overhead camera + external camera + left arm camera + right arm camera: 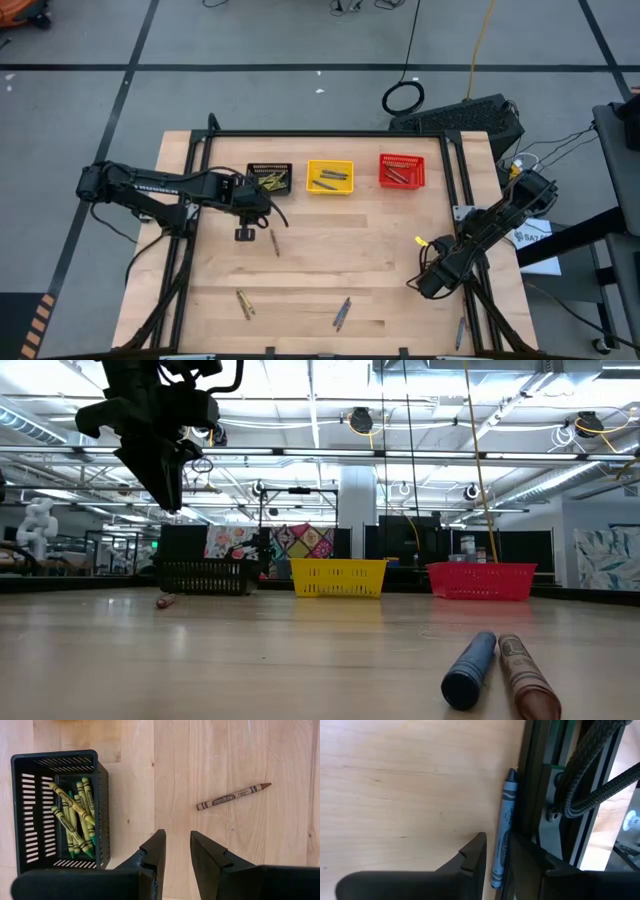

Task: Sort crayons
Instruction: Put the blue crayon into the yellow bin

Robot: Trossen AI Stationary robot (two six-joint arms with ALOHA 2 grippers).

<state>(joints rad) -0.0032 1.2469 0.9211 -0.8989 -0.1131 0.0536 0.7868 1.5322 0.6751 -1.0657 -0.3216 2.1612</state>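
Note:
My left gripper (245, 233) (175, 845) hangs open and empty above the table, just in front of the black basket (100, 795), which holds several olive-yellow crayons (75, 815). A brownish-red crayon (233, 796) lies flat on the wood beside it. My right gripper (430, 286) (496, 842) is open low at the right side. In its wrist view a blue crayon (507, 805) lies along the black frame rail (530, 780) and shows between the fingers. Whether they touch it, I cannot tell.
The yellow basket (330, 177) and the red basket (401, 171) stand in a row with the black one at the far side. Loose crayons lie near the front: an olive-yellow one (244, 303), a blue and brown pair (495, 672), and one by the right rail (460, 335).

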